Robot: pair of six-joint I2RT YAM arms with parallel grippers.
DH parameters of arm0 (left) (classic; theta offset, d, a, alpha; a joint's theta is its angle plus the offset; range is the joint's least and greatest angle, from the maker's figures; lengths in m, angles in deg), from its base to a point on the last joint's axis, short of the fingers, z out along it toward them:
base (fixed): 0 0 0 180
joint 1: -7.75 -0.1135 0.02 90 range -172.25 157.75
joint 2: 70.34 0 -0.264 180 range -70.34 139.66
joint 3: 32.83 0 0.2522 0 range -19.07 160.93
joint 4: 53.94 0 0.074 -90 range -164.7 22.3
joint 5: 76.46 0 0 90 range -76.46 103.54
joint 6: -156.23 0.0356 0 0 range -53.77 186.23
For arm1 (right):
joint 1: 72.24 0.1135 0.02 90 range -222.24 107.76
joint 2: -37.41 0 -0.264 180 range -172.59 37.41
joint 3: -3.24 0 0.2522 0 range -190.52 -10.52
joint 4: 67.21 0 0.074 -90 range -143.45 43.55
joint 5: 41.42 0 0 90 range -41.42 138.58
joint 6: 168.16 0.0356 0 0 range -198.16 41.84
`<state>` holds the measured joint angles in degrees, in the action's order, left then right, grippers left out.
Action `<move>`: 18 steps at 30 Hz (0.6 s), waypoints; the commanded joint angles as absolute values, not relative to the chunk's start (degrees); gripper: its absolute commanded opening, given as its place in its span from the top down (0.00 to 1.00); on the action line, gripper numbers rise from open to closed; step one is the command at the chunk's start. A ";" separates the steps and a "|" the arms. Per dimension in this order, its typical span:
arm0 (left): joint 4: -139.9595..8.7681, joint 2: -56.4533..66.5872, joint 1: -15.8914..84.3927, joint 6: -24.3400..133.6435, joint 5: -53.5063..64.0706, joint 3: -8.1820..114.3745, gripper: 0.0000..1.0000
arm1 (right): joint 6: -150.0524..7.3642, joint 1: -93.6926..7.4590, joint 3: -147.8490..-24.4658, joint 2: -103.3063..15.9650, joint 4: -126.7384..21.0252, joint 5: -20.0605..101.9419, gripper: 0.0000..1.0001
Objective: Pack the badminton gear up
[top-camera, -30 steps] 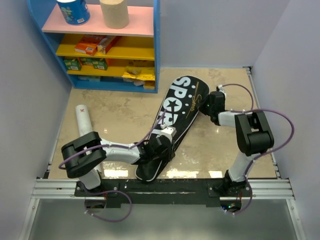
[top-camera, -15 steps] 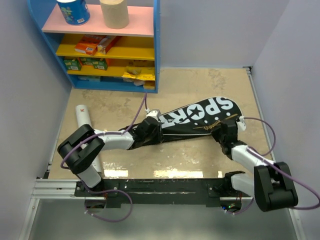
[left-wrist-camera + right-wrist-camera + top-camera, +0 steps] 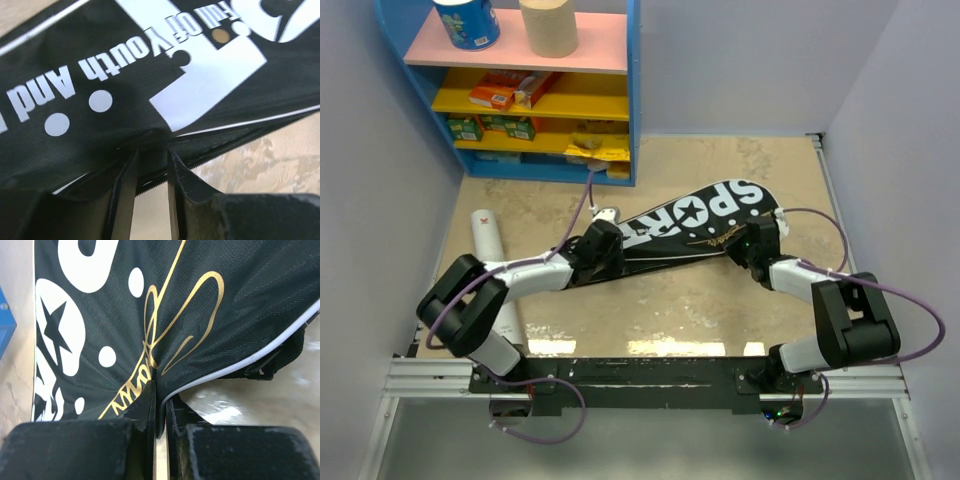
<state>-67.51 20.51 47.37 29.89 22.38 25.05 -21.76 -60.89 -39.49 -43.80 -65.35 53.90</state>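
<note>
The black bag (image 3: 692,214) lettered SPORT lies slanted across the middle of the table, narrow end to the left, wide end at the back right. My left gripper (image 3: 603,246) is part open at its narrow end; the left wrist view shows the zipped edge of the bag (image 3: 200,75) at that gripper's parted fingers. My right gripper (image 3: 753,243) is shut on the near edge of the wide end. In its wrist view the gripper (image 3: 160,394) pinches the white-piped rim of the bag (image 3: 225,310). A long white tube (image 3: 488,243) lies at the left, partly behind my left arm.
A blue shelf unit (image 3: 632,100) stands at the back left with small coloured boxes (image 3: 505,92), a blue roll (image 3: 467,22) and a tan roll (image 3: 548,27) on it. Grey walls close in on both sides. A metal rail (image 3: 640,375) runs along the near edge.
Both arms have swung the bag round from pointing toward the near edge to lying across the table, then shifted it a little back. The right gripper has stayed shut, the left part open.
</note>
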 commanded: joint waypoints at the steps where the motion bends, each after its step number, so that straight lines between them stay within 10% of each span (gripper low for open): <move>1: -67.61 11.59 46.77 30.63 23.48 20.76 0.66 | -28.41 -56.78 -40.32 -47.49 -58.99 47.09 1.00; 6: -71.83 1.13 46.95 31.25 22.25 19.69 0.66 | -26.75 -52.04 -39.62 -46.88 -58.73 48.23 0.99; 10: -72.18 -2.66 47.04 32.91 20.75 22.31 0.63 | -26.65 -50.71 -40.14 -43.90 -55.75 49.28 0.57; 18: -68.58 8.92 46.95 35.29 17.85 27.77 0.64 | -31.40 -50.62 -45.93 -31.24 -39.23 57.27 0.52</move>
